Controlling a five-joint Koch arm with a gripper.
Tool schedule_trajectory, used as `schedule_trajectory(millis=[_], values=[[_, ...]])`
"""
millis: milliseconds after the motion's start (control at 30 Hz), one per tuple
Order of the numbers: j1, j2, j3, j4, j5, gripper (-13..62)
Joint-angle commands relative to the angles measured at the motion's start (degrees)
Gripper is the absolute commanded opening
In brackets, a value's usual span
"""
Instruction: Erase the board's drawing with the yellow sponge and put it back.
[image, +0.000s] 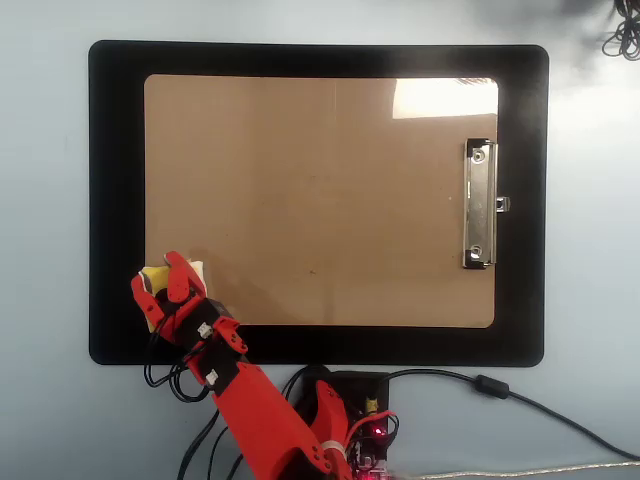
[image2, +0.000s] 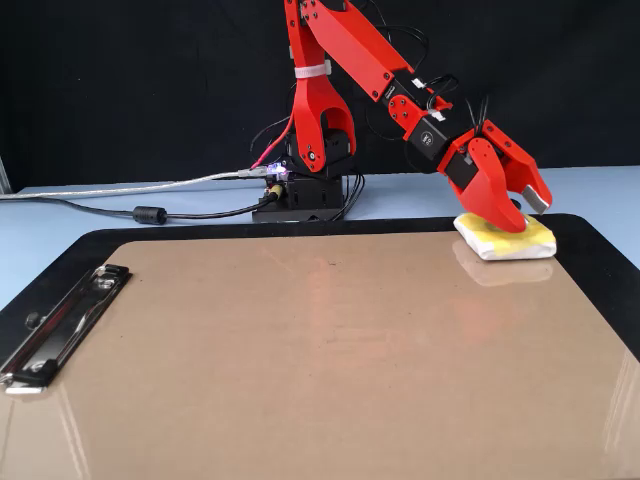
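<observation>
Overhead view: looks straight down on the large brown rectangular clipboard (image: 320, 200) lying on the bigger black mat (image: 115, 200); the red arm's base sits at the picture's bottom edge. Fixed view: low and close at the clipboard's (image2: 300, 360) far long edge, facing the arm's base. Both views share clipboard, mat (image2: 600, 250), arm.
</observation>
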Motion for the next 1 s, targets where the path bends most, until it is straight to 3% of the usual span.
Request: schedule_trajectory(millis=[0,100,233,333,433,700,967], values=[[-0.5,4.3,-1.9,-1.2,-1.2,33.2],[-0.1,11.5,-2.6,3.1,-1.6,33.0],[4.4,24.9,-8.1,28.1,-1.4,33.0],[15.0,26.5,-18.4,52.0,0.4,33.0],[28.7,26.9,-23.4,63.0,4.7,33.0],[57.1,35.4,-9.3,66.3,29.5,33.3],[62.1,35.3,-2.5,91.5,30.1,34.0]])
